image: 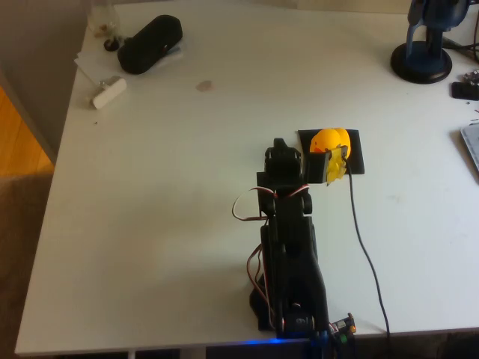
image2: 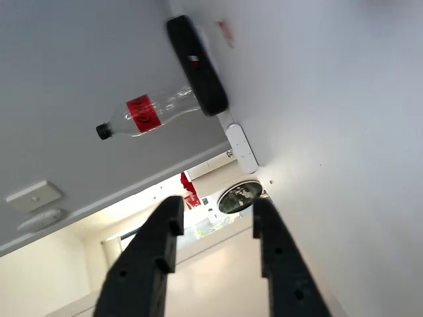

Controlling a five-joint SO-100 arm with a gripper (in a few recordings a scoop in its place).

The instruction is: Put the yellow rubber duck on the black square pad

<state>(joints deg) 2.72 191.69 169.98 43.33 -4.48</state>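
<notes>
At the black square pad (image: 358, 152), overhead view: gripper (image: 334, 161) sits just left of it, w/ its yellow-taped camera mount right by the yellow rubber duck (image: 330, 140). From above, the duck isn't pinched. Wrist view shows the two black fingers (image2: 158, 251) spread apart w/ a clear gap, nothing between them, so jaws look open and empty there.

Duck rests on the pad, about midway between its left and right edges, orange patch facing left. Pad's right part and lower right corner are bare.

Arm (image: 288, 247): black, base at the table's near edge below and left of the pad, links stretched up the picture toward the pad, gripper left of the pad, only the camera mount sticking out right toward the duck. Red/white wires loop out at the arm's left side. A black cable (image: 367, 254) runs from the pad's lower edge down to the table's near edge.

Wrist cam is tilted well off the table (image: 187, 224), looking across it: black oblong case (image2: 197, 65), plastic bottle w/ red label (image2: 147, 113) and a small white block (image2: 242, 146).

Overhead, far up-left of the pad: same black case (image: 150, 43), white block (image: 109, 93) just below-left of it. Up-right of the pad: blue stand w/ round base (image: 423, 60).
</notes>
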